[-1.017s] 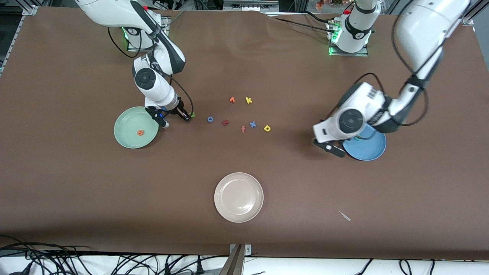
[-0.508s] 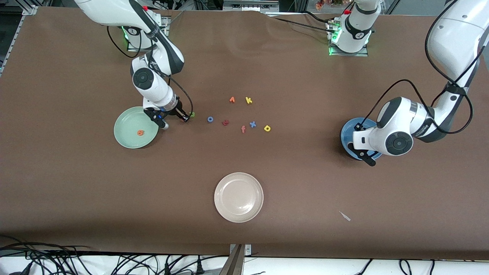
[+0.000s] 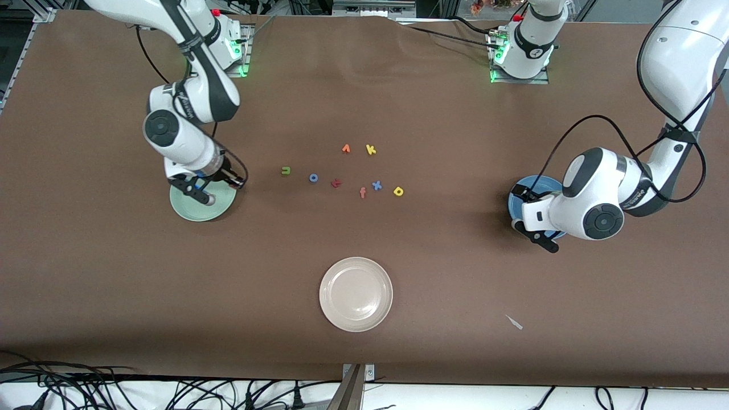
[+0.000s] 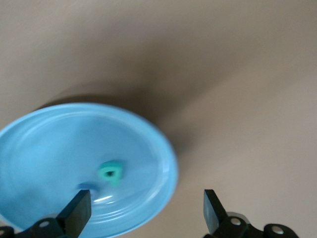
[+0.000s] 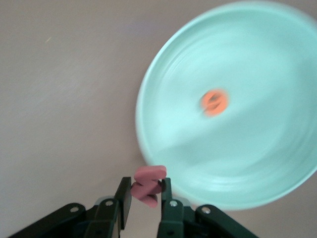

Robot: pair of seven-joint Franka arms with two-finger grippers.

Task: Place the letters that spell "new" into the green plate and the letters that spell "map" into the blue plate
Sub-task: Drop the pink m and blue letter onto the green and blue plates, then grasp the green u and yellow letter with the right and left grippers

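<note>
At mid-left of the front frame sits the pale green plate (image 3: 200, 209), holding one orange "e" (image 5: 214, 101); the right claw (image 5: 145, 198) over its rim pinches the pink "w" (image 5: 148, 185). Mid-right, the blue plate (image 3: 521, 191) holds one teal "a" (image 4: 110, 173) beneath the left claw (image 4: 143, 208), fingers wide apart, empty. One green "n" (image 3: 286, 170) lies on the counter (image 3: 114, 296) at centre.

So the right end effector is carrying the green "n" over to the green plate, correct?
Not quite. The right end effector is shut on the pinkish-red "w" at the green plate's edge, as the right wrist view shows. The green "n" lies on the table.
</note>
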